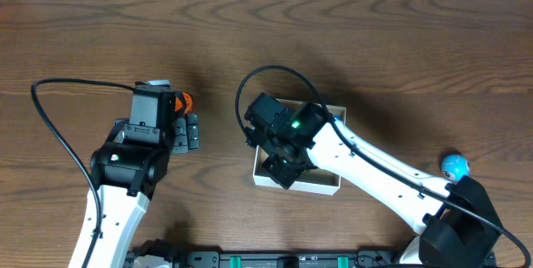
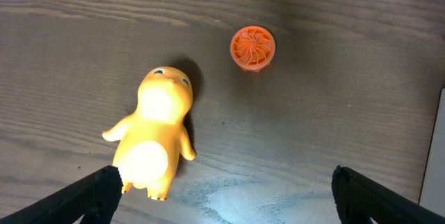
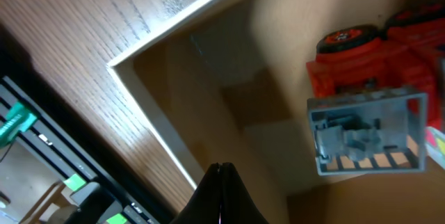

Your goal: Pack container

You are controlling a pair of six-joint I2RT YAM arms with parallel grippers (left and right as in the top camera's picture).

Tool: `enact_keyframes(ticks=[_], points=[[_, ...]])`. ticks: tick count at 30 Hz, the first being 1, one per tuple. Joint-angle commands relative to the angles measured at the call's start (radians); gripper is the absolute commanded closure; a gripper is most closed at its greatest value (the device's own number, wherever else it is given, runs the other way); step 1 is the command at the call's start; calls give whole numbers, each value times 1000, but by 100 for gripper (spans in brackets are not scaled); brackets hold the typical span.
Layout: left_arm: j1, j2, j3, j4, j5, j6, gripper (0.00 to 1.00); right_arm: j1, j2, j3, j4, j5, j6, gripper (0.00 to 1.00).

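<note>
The container [image 1: 323, 188] is a shallow white-walled box with a tan inside, at the table's middle. In the right wrist view its white wall [image 3: 174, 24] forms a corner, and a red toy truck with a grey front [image 3: 365, 85] lies inside. My right gripper [image 3: 222, 170] is shut and empty, low over the box floor near that corner; it also shows in the overhead view [image 1: 280, 166]. My left gripper [image 2: 226, 200] is open and empty above the table. A yellow duck-like toy [image 2: 156, 133] lies by its left finger. An orange ribbed disc [image 2: 252, 47] lies beyond.
A blue ball [image 1: 455, 166] sits on the table at the right, near the right arm's base. An orange bit [image 1: 185, 100] shows beside my left gripper [image 1: 191, 131]. The box's white edge [image 2: 439, 140] shows at the far right of the left wrist view.
</note>
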Motion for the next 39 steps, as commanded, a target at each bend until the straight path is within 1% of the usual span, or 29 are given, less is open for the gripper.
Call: enact_keyframes(ticks=[1,10,14,28,39], points=[[5,-6,0,-4,-1,-13,2,6,13,-25,27,-4,4,98],[5,-6,0,-18,-1,-13,2,6,13,-73,110,-4,8,98],[5,-6,0,-18,-1,-13,2,0,15,-98,124,16,33,98],[5,-6,0,-18,-1,-13,2,-11,25,-112,165,235,198,98],[5,-6,0,-18,-1,-13,2,-12,25,-112,148,311,293,98]])
